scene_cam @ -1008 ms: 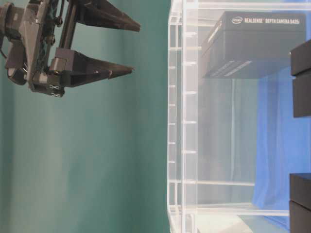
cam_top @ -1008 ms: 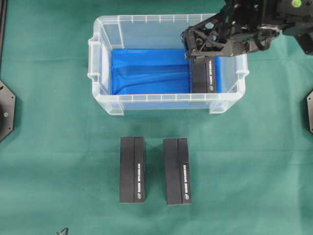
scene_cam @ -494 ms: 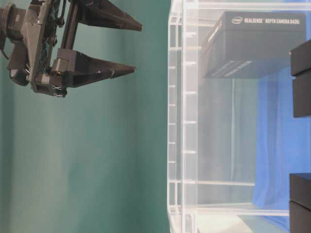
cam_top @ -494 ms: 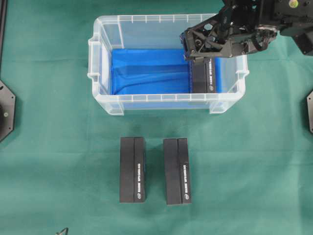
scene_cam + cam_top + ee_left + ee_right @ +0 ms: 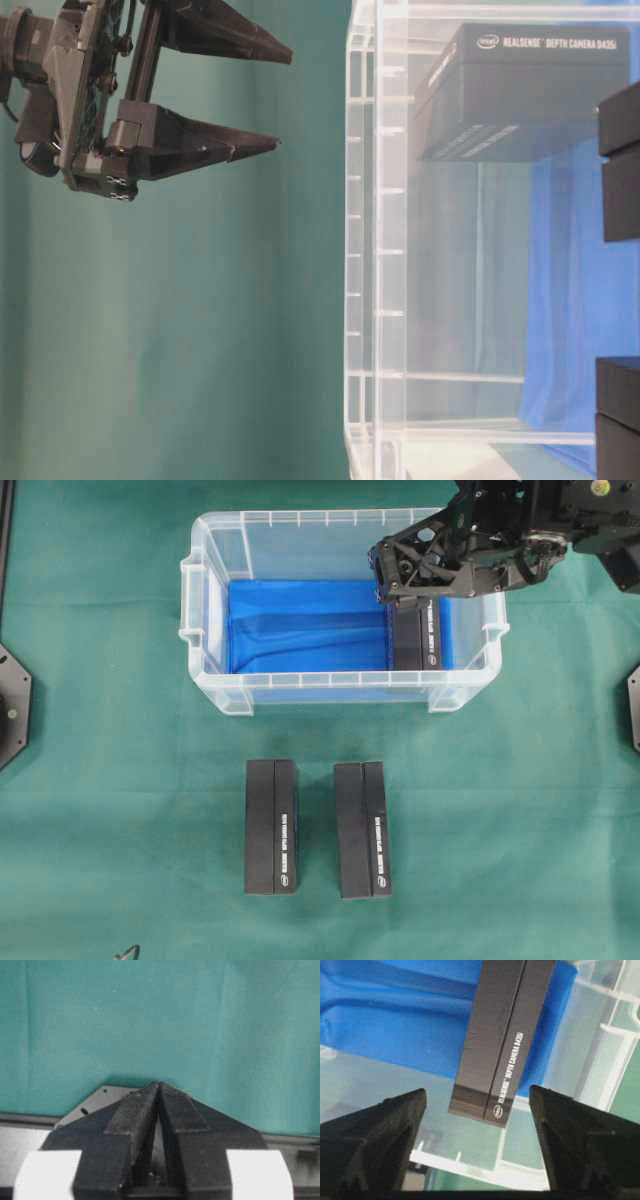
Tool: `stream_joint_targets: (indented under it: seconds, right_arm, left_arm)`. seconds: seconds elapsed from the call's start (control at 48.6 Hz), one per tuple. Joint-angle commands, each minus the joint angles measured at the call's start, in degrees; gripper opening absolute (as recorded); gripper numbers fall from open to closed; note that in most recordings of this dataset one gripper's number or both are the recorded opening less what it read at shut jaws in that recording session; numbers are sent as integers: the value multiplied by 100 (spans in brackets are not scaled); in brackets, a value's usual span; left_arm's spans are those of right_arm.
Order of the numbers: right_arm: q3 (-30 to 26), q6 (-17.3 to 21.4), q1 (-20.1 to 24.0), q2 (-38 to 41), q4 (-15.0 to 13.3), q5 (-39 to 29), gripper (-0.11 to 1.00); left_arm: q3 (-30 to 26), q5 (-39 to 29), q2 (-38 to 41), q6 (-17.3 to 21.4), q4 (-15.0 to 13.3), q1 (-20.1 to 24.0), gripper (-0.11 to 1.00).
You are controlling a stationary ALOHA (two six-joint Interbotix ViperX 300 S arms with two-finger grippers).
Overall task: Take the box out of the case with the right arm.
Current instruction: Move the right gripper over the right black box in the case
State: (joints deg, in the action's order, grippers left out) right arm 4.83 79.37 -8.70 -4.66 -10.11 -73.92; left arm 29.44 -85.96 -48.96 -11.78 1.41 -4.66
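green cloth [image 5: 120, 780] covers the whole table, seen from overhead; the case [image 5: 200, 590], a clear plastic bin with rim handles and a blue sheet [image 5: 300, 625] on its floor, stands toward the far side; the box [image 5: 418, 640], black with white lettering, lies on the blue sheet at the right end of the case, close to the right wall; the right arm [image 5: 560, 520] reaches in from the upper right, and the right gripper [image 5: 384, 576] hangs above the far end of the box, apart from it; two more black boxes [image 5: 272, 826] [image 5: 362, 829] lie side by side on the cloth in front of the case, not touching each other.

table-level view, turned on its side: the right gripper [image 5: 278, 98] has its two pointed fingers spread wide with nothing between them; it stands clear of the case's rim [image 5: 360, 240]; the box [image 5: 520, 95] shows through the clear wall, lettered "realsense depth camera d435i".

left wrist view: the left gripper [image 5: 158, 1085] has its fingertips pressed together, holding nothing; green cloth [image 5: 150, 1015] lies beyond it, with a black plate [image 5: 90, 1105] at the table edge.

right wrist view: the right gripper [image 5: 477, 1097] has its fingers well apart, one on either side of the frame; the box [image 5: 502, 1035] lies beyond them on the blue sheet [image 5: 390, 1025], untouched, inside the case [image 5: 615, 1060].
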Motion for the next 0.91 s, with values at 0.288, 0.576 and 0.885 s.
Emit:
stream_joint_targets:
  seconds: [0.288, 0.576, 0.885]
  right_arm:
    - [-105, 123, 9, -79, 0, 0, 90]
    - [-97, 202, 9, -79, -9, 18, 90]
    - [-97, 202, 9, -79, -9, 18, 90]
  left_arm:
    - [-53, 26, 26, -9, 18, -9, 2]
    - [-62, 18, 26, -9, 18, -9, 2]
    - [-62, 18, 26, -9, 18, -9, 2]
